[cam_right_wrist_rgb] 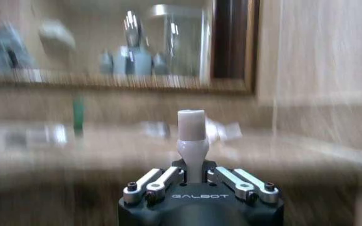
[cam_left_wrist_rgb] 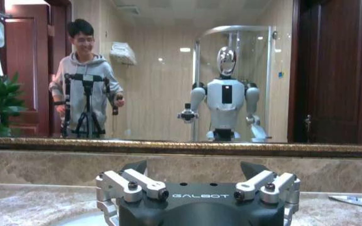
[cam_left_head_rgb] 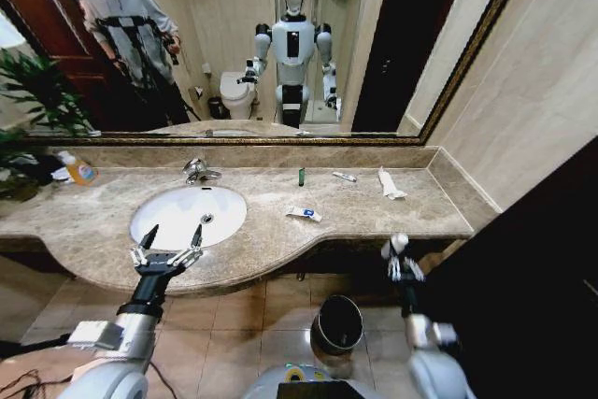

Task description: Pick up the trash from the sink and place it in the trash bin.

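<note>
The white oval sink (cam_left_head_rgb: 164, 227) is set in the brown marble counter, and its basin looks bare. My left gripper (cam_left_head_rgb: 172, 238) (cam_left_wrist_rgb: 193, 168) hovers open over the sink's front rim. My right gripper (cam_left_head_rgb: 403, 266) (cam_right_wrist_rgb: 193, 178) is shut on a small white bottle (cam_left_head_rgb: 399, 245) (cam_right_wrist_rgb: 191, 134), held upright in front of the counter's right end. Below and to its left, the black trash bin (cam_left_head_rgb: 337, 323) stands on the floor. On the counter lie a flat white-blue packet (cam_left_head_rgb: 304, 214), a tiny green bottle (cam_left_head_rgb: 301, 176), a thin wrapped stick (cam_left_head_rgb: 345, 176) (cam_left_wrist_rgb: 352, 201) and a crumpled white tissue (cam_left_head_rgb: 390, 184).
A chrome faucet (cam_left_head_rgb: 198, 170) stands behind the basin. An orange soap bottle (cam_left_head_rgb: 79, 169) and a green plant (cam_left_head_rgb: 28, 100) are at the counter's far left. A mirror runs along the back wall, and a dark panel (cam_left_head_rgb: 533, 268) is close on the right.
</note>
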Controlling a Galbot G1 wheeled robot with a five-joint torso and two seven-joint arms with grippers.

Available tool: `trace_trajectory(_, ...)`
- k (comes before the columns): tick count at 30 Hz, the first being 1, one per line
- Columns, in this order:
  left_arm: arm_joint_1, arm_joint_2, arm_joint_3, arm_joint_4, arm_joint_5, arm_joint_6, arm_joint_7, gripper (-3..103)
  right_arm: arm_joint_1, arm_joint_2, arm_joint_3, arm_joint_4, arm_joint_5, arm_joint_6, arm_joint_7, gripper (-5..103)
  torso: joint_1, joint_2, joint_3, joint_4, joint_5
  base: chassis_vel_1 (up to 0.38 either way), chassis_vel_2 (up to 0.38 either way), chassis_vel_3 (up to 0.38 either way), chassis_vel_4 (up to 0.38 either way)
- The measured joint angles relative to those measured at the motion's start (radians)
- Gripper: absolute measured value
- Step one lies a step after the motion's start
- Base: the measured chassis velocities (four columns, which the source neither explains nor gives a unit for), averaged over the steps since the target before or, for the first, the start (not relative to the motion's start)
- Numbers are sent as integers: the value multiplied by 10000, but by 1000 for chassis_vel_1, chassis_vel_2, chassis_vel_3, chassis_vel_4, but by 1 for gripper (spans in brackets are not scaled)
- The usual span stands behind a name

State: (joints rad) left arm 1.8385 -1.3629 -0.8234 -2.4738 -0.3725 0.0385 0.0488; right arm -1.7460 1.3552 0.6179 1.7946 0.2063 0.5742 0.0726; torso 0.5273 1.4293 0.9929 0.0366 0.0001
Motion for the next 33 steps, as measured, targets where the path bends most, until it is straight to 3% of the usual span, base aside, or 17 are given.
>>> trace_trajectory(1, 0, 0, 0, 0, 0, 0, 0, 100, 26, -33, -175, -1080, -34, 260, -48, 14, 1, 0, 1, 0, -2, 0, 0, 0, 0)
trace_trajectory(3, 0, 0, 0, 0, 0, 0, 0, 100, 112, -43, -300, -1565, -172, 319, -145, 14, 1, 0, 1, 0, -1, 0, 0, 0, 0)
trace_trajectory(4, 0, 0, 0, 0, 0, 0, 0, 100, 393, -6, -452, -2359, -653, 384, -282, 14, 2, 0, 1, 1, 0, 0, 0, 0, 0)
trace_trajectory(6, 0, 0, 0, 0, 0, 0, 1, 100, 856, 212, -619, -3200, -1251, 181, -666, 14, 2, -1, 1, 2, 1, 0, 0, 0, 0)
trace_trajectory(10, 0, 0, 0, 0, 0, 0, 0, 100, 1590, 339, -945, -4623, -1495, -355, -1442, 14, 2, -1, 2, 2, -7, 0, 0, 0, 0)
trace_trajectory(14, 1, 0, 0, 0, 0, 0, 0, 100, 2784, 718, -1046, -6917, -2483, -28, -1731, 14, 3, -2, 3, 3, 3, 0, 0, 0, 0)
trace_trajectory(21, 0, 0, -1, 0, 0, 0, 0, 100, 4049, 1146, -899, -8966, -3678, 143, -1641, 14, 3, -2, 2, 2, -2, 0, 0, 0, 0)
trace_trajectory(26, 0, 0, 0, 0, 0, 0, 1, 100, 4336, 1343, -825, -9439, -3870, 146, -1536, 14, 4, -2, 3, 2, -4, 0, 0, 0, 0)
trace_trajectory(29, 0, 0, 0, -1, 0, 0, 0, 100, 5000, 1516, -662, -10597, -3856, 840, -1526, 13, 3, -2, 2, 4, 1, 0, 0, 0, 0)
trace_trajectory(33, 0, 0, 0, 0, 0, 0, 0, 100, 5098, 1494, -641, -10879, -3841, 917, -1442, 29, 4, -3, 3, 1, -2, 0, 0, 0, 0)
